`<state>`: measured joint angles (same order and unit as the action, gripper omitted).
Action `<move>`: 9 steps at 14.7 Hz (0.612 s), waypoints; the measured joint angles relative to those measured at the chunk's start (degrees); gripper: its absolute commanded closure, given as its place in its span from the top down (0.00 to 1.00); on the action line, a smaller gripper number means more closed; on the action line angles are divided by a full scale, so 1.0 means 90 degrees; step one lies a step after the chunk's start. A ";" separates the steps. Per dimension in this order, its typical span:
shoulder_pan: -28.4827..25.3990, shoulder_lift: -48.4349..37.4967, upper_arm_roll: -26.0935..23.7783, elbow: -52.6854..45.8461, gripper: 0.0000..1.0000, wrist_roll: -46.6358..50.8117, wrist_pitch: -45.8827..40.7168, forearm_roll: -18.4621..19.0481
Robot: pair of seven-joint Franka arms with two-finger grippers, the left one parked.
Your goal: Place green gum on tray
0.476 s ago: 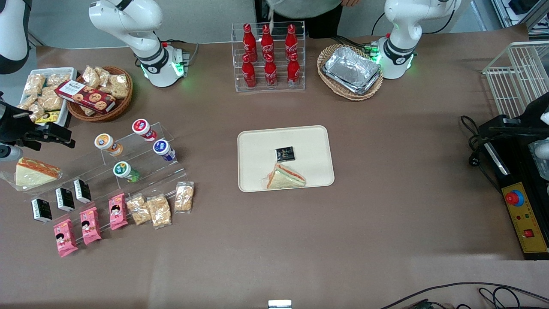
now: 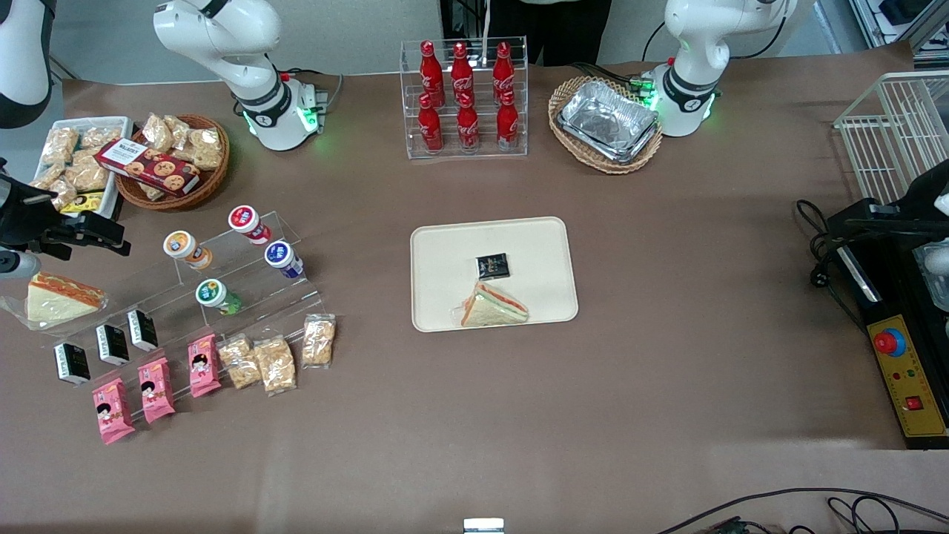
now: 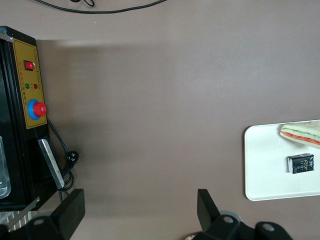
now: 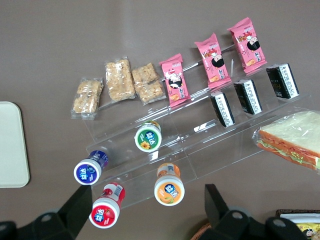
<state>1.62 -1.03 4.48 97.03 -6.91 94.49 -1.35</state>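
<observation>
The green gum [image 2: 215,294] is a small green jar with a white lid. It lies on the middle step of a clear acrylic stand [image 2: 245,278] and also shows in the right wrist view [image 4: 148,137]. The cream tray [image 2: 534,245] lies mid-table, holding a wrapped sandwich [image 2: 495,308] and a small black packet [image 2: 493,265]; its edge shows in the right wrist view [image 4: 10,145]. My gripper [image 2: 104,233] hovers high above the table at the working arm's end, well apart from the green gum. It is open and empty [image 4: 147,210].
On the stand are an orange-lidded jar [image 4: 169,189], a red jar [image 4: 106,210] and a blue-lidded jar [image 4: 89,170], with black packets, pink snack packs and nut bars lower down. A wrapped sandwich [image 2: 55,297] lies near my gripper. Baskets and a cola rack [image 2: 464,100] stand farther from the camera.
</observation>
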 measured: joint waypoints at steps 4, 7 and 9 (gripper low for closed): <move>-0.0097 0.0031 -0.0014 0.0008 1.00 -0.0001 0.0000 0.0027; -0.0186 0.0060 -0.0028 0.0025 1.00 -0.0001 0.0000 0.0206; -0.0197 0.0036 -0.0047 0.0024 1.00 -0.0007 -0.0028 0.0207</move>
<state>-0.15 -0.70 4.06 97.24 -6.97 94.24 0.51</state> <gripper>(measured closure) 0.000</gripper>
